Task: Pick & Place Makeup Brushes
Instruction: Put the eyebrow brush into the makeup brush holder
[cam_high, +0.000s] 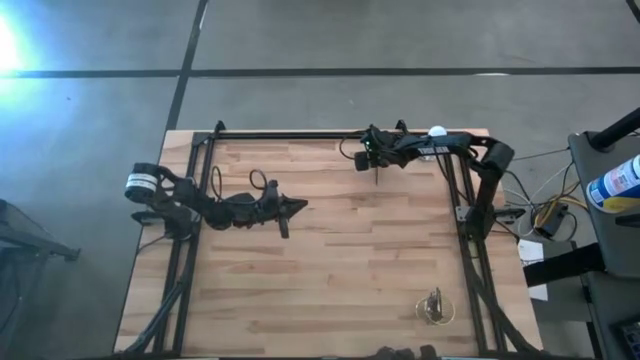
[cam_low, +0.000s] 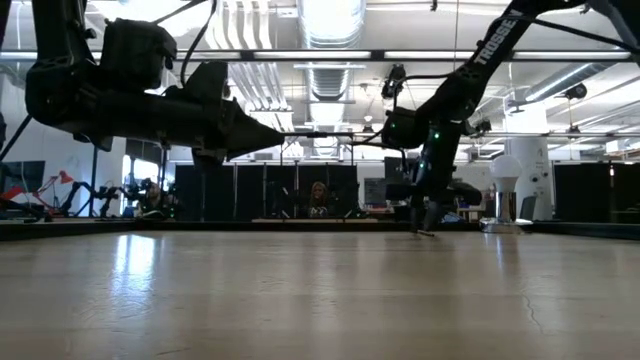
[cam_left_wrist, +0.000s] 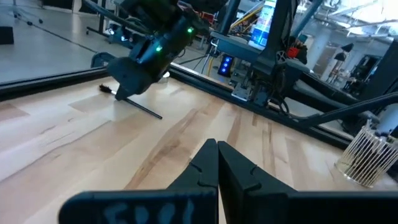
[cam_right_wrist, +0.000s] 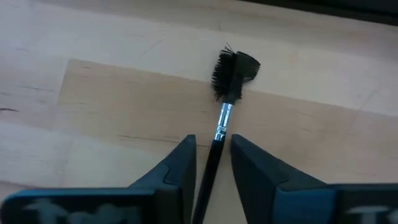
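Right gripper (cam_right_wrist: 210, 163) sits at the far side of the table, fingers (cam_right_wrist: 180, 163) narrowly parted with a makeup brush (cam_right_wrist: 225, 106) between them. The dark handle runs through the gap; the pads do not press it, as the gap is clearly wider than the handle. Brush head is a black comb-and-bristle tip past a silvery ferrule, pointing away from the fingers over the wood. In the high view the right gripper (cam_high: 374, 160) hangs near the far edge with the brush (cam_high: 376, 177) as a thin dark stick pointing toward the table middle. From the left wrist view the brush (cam_left_wrist: 140, 107) lies flat on the wood beneath that gripper.

Left gripper (cam_left_wrist: 217, 163) hovers above the table's left-middle, fingers pressed together, holding nothing. In the high view the left gripper (cam_high: 297, 207) points right; in the low view it is raised clear of the surface.

Surface: pale wooden plank table (cam_high: 330, 270), black frame rails along the sides. A wire basket holder (cam_high: 434, 308) stands near the front right, well apart from both grippers, also seen at (cam_left_wrist: 368, 155).

Room: grey floor, open workshop with ceiling ducts and lights, dark partitions behind, a person (cam_low: 319, 197) far back.
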